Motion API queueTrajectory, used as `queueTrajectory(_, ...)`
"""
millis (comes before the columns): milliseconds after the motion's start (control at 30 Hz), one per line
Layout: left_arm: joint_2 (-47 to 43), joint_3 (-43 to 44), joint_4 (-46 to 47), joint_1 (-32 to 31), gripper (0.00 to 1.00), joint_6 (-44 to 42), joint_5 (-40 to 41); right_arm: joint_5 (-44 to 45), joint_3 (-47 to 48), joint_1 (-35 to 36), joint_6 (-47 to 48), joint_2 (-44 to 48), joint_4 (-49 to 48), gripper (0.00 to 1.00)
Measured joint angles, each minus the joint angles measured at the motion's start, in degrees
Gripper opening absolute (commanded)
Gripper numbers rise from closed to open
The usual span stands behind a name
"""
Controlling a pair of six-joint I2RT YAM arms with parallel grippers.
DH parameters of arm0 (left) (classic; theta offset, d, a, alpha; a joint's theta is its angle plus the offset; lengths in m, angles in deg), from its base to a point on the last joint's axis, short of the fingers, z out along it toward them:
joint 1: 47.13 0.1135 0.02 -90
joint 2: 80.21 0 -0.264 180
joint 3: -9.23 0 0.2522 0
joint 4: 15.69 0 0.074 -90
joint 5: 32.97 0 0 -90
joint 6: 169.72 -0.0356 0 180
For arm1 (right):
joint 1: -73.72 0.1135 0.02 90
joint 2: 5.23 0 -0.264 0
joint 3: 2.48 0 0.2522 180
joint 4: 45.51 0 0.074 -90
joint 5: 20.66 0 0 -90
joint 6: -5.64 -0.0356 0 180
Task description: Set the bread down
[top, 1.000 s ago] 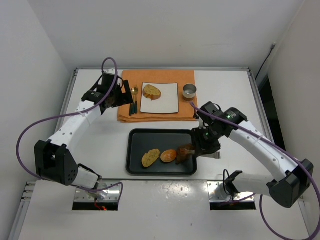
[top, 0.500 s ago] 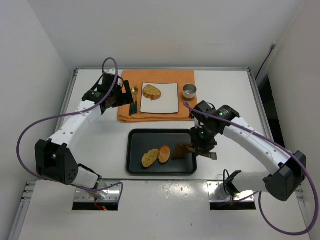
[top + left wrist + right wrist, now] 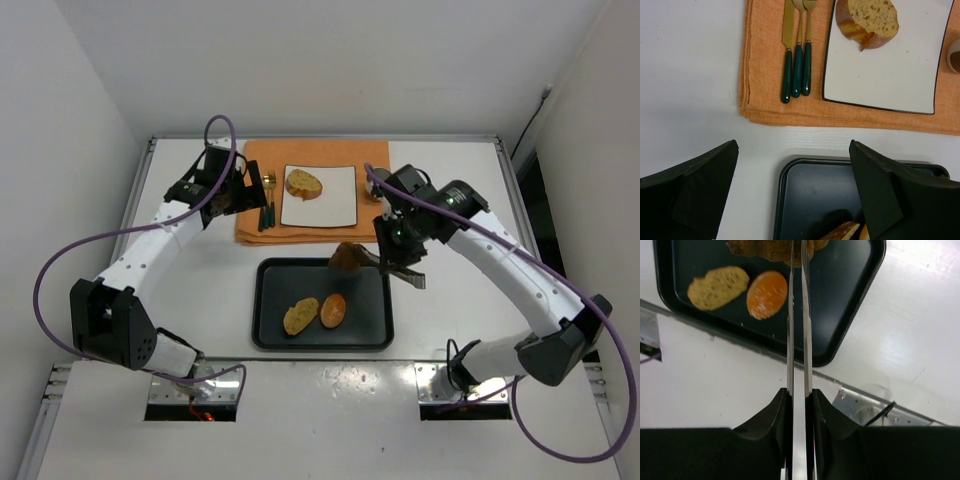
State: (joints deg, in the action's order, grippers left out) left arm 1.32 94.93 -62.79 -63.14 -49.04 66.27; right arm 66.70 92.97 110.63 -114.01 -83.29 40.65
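Right now the right jaws are pressed together on a pair of metal tongs, whose thin blades pinch the edge of a brown slice of bread (image 3: 347, 257), and they hold it over the far rim of the black tray (image 3: 370, 322), a little to the right of the tray's middle. In the right wrist view the same slice (image 3: 765, 247) sits at the blade tips with the tray's dark floor behind it, and it appears clear of the tray. Inside the tray, toward its near left part, lie a pale seeded slice (image 3: 301, 315) and, touching it on the right, a small orange-glazed piece (image 3: 333, 310). Beyond the tray's far rim an orange mat (image 3: 250, 228) lies on the counter (image 3: 200, 290), carrying a white square plate (image 3: 335, 207) with another bread slice (image 3: 303, 183) and green-handled cutlery (image 3: 267, 205). The left jaws stand wide apart and empty, above the mat's left part beyond the tray's far left corner.
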Motion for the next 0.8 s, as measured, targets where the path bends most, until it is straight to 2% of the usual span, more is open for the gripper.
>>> queueTrajectory(333, -0.2, 0.0, 0.0, 2.2, 0.99, 0.0, 0.3, 4.8, 13.8, -0.4, 0.9, -14.0, -9.8, 0.06)
queueTrajectory(667, -0.5, 0.0, 0.0, 2.3, 0.99, 0.0, -0.1, 15.0, 38.1, -1.1, 3.9, -34.2, -16.4, 0.06)
queueTrajectory(800, -0.5, 0.0, 0.0, 2.3, 0.99, 0.0, -0.1, 17.8, 40.5, -1.6, 4.4, -39.7, -16.9, 0.06)
